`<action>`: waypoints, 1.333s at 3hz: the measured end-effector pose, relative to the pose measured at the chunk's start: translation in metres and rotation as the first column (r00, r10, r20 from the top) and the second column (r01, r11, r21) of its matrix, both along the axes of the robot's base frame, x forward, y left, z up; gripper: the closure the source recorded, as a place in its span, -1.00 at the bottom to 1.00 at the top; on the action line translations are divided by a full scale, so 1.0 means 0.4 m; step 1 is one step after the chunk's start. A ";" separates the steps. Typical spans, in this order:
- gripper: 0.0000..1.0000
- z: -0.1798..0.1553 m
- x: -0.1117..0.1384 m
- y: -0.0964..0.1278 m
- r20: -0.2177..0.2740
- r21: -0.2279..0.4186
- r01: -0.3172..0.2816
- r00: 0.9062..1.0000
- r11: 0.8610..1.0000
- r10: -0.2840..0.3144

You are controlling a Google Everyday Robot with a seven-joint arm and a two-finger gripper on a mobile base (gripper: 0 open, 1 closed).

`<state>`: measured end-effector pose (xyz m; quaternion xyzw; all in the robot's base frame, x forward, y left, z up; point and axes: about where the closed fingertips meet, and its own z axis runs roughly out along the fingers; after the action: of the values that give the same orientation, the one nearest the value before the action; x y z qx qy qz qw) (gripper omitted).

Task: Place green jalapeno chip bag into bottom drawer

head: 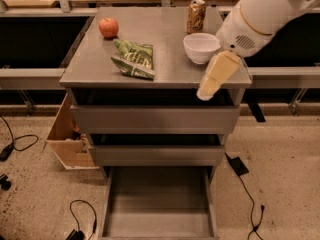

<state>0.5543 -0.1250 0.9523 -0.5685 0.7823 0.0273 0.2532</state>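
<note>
Three drawers under one grey surface [165,39]. Bottom drawer [159,204] stands pulled out at 6 o'clock. White arm [265,14] enters from 2 o'clock. Gripper [206,91] hangs over the surface's 4 o'clock edge, holding nothing; open or closed, cannot tell. Green jalapeno chip bag [134,59] lies flat on the surface at 8 o'clock. Bowl [201,47] at 3, can [196,15] at 1, apple [108,27] at 10.

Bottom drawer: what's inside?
Only bare grey floor shows in the bottom drawer; its rear is hidden under the drawers above. The chip bag lies on the cabinet top; the claw hangs at its front right edge.
</note>
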 end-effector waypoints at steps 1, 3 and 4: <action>-1.00 -0.043 0.108 0.106 0.018 0.101 -0.005 1.000 0.995 0.003; -1.00 -0.054 0.149 0.137 0.042 0.127 -0.002 0.999 0.992 -0.003; -1.00 -0.044 0.237 0.235 0.100 0.201 -0.069 0.994 0.977 0.049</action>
<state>0.6492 -0.0309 0.9348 -0.5632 0.7454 0.0880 0.3457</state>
